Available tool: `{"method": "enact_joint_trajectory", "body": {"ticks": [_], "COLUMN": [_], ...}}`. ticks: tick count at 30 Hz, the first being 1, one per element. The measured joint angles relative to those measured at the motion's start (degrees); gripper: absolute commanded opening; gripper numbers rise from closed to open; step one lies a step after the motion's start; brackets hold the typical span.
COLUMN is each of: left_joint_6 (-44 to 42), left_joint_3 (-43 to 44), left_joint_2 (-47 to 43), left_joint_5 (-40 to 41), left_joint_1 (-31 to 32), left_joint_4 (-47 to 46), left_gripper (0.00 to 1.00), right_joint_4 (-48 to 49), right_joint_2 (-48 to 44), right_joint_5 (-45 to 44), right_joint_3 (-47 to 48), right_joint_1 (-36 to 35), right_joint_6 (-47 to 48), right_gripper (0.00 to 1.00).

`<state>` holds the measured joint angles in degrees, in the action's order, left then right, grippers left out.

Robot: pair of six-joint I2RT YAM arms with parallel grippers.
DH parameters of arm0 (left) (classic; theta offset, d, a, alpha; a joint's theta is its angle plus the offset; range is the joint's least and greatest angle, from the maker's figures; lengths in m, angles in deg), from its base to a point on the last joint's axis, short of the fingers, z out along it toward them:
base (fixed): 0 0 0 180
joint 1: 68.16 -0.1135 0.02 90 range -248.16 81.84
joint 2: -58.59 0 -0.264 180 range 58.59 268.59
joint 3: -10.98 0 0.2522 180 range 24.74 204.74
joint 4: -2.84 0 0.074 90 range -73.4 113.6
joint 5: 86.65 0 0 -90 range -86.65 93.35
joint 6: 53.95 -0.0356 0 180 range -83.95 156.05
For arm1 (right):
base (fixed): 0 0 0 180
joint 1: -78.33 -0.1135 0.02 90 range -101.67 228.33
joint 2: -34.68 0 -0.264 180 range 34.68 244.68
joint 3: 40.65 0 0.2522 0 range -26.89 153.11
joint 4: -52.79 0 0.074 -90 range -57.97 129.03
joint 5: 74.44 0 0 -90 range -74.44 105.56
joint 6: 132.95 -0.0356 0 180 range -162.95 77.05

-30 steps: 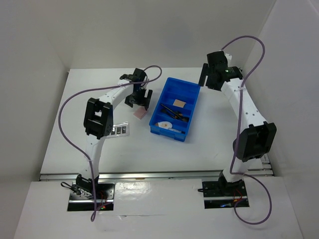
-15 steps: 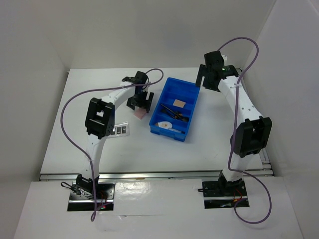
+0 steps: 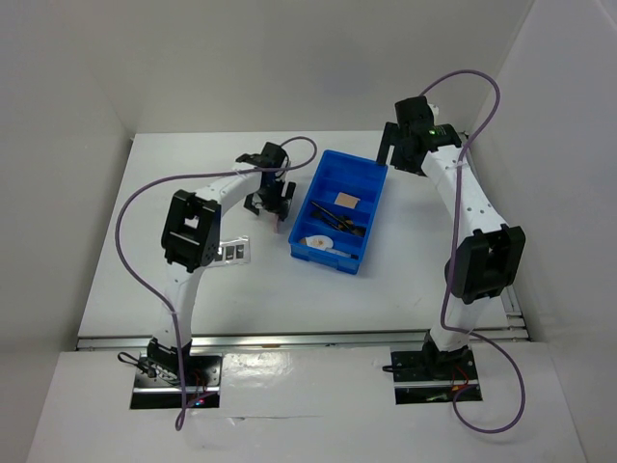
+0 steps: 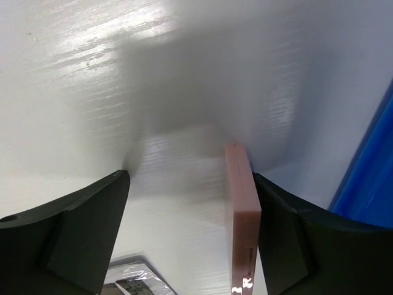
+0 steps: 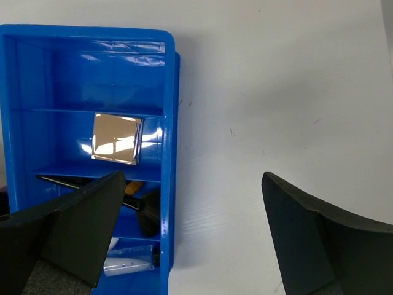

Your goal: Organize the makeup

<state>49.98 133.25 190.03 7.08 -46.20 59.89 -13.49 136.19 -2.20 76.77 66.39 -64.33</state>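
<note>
White tabletop boxed in by pale walls, shot from above and from both wrists. Down near the surface just left of the blue bin (image 3: pixel 326 258): left gripper (image 3: pixel 273 199), elbow raised, forearm stretched toward the far side, wrist pitched down, fingers (image 4: pixel 80 233) aimed at the table. Spread wide, clenching nothing. Between them, a pink pad (image 4: pixel 241 215), showing its thin edge and lying against the inner face of the finger nearer the bin, well apart from the other finger. Probably bracketed this way ahead of a squeeze, and likely to be pinched across its thickness on closing. Behind the fingers, toward the arm's base, a silver-grey palette strip (image 3: pixel 234 253) on the table, outside the bin.

Held high past the bin's far right corner: right gripper (image 3: pixel 400 149), arm folded tall, wrist camera looking down at a slant. Fingers (image 5: pixel 86 227) parted and empty. Beyond the fingertip on the bin side, stock already sorted: tan square pad (image 5: pixel 116 138) alone in one compartment, black brushes (image 5: pixel 86 183) in the next, small silver tube (image 5: pixel 128 264) in the one after, white oval compact (image 3: pixel 313 241) at the bin's near end. Likely parked clear to leave the bin open for a drop. Two pieces left to stow, by the look of it.
</note>
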Motion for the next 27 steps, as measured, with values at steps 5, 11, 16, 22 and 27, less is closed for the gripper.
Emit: {"method": "enact_joint_trajectory", "body": {"ticks": [5, 11, 16, 22, 27], "left_joint_6": [0.39, 2.12, 3.30, 4.42, 5.60], "left_joint_3": [-2.40, -4.83, -4.92, 4.24, 20.00], "left_joint_2": [-1.51, -3.43, -4.59, -5.75, -6.47], "left_joint_5": [0.81, -0.09, -0.94, -0.59, -7.45], "left_joint_1": [0.04, 0.07, 0.13, 0.22, 0.11], "left_joint_4": [-0.07, 1.42, 4.50, 11.43, 11.45], "left_gripper": [0.60, 0.00, 0.00, 0.00, 0.00], "right_joint_4": [0.00, -0.02, -0.02, -0.11, -0.20], "right_joint_2": [0.00, 0.00, 0.00, -0.02, -0.52], "right_joint_5": [0.66, 1.49, 2.12, 2.21, 1.62], "right_joint_3": [0.07, 0.17, 0.17, 0.17, -0.09], "right_joint_1": [0.00, -0.02, -0.37, -1.05, -1.05], "right_joint_6": [0.00, 0.00, -0.04, -0.22, -0.48], "right_gripper": [0.99, 0.99, 0.99, 0.99, 0.99]}}
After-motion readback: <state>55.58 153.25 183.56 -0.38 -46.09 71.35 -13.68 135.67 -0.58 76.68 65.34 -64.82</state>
